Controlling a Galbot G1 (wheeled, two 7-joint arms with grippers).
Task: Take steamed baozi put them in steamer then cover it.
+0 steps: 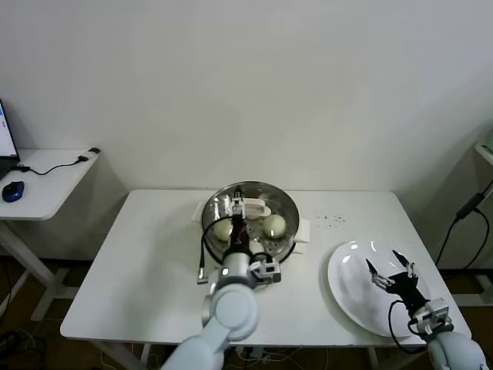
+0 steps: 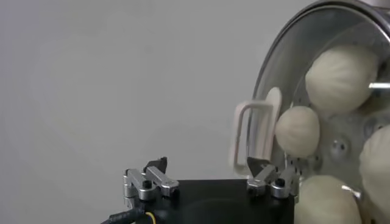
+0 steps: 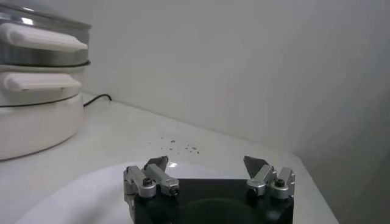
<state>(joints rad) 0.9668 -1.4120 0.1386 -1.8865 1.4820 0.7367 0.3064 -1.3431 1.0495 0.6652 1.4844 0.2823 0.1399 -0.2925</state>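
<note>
The steel steamer (image 1: 286, 202) stands on its white base at the middle of the table. Baozi lie on its perforated tray; two show clearly in the head view, one (image 1: 223, 229) and another (image 1: 275, 224), and my left arm hides the rest. The left wrist view shows four baozi in the steamer (image 2: 286, 55), among them one (image 2: 340, 76) and a second (image 2: 297, 130). My left gripper (image 1: 238, 223) (image 2: 206, 167) is open and empty over the steamer, next to its white handle (image 2: 253, 131). My right gripper (image 1: 390, 269) (image 3: 206, 165) is open and empty just above the white plate (image 1: 350, 297).
The steamer (image 3: 36, 73) with two white side handles shows in the right wrist view, left of the plate (image 3: 91, 195). Dark specks (image 1: 331, 220) dot the table behind the plate. A side desk (image 1: 46, 181) with a blue mouse (image 1: 11, 190) stands far left. A cable (image 1: 462, 220) hangs far right.
</note>
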